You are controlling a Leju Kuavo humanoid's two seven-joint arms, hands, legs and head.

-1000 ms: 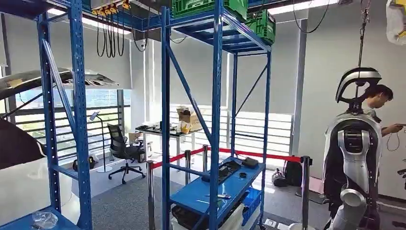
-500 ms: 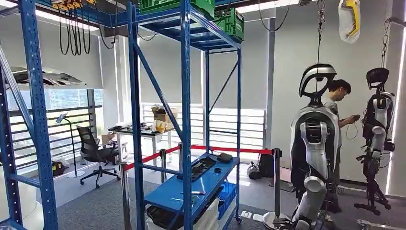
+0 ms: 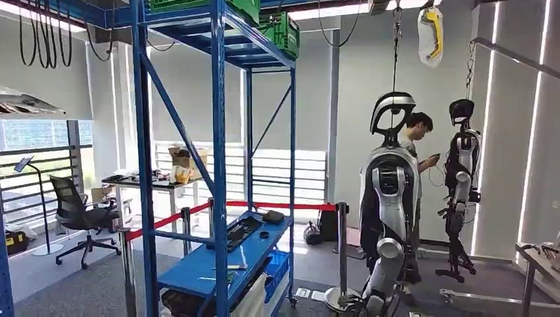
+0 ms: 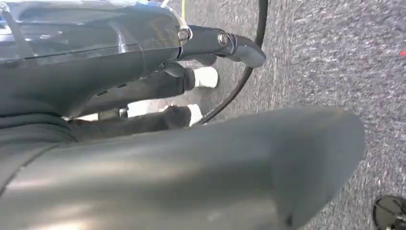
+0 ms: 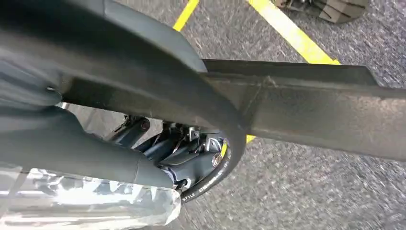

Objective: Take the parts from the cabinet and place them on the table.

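Left of centre in the head view stands a blue rack [image 3: 218, 165], its low shelf [image 3: 198, 267] carrying small dark parts [image 3: 241, 231]; green crates [image 3: 280, 30] sit on top at the upper centre. Right of centre hangs a silver robot [image 3: 389, 198], a person [image 3: 417, 132] just behind it, a darker robot [image 3: 462, 165] farther right. At lower right shows a desk [image 3: 536, 257] corner. Over grey carpet [image 4: 335, 48], the left hand [image 4: 158, 91] has fingers [image 4: 206, 76] stretched out, grasping nothing. Whether the right hand [image 5: 95, 120] grips the black part [image 5: 311, 110] crossing it, I cannot tell.
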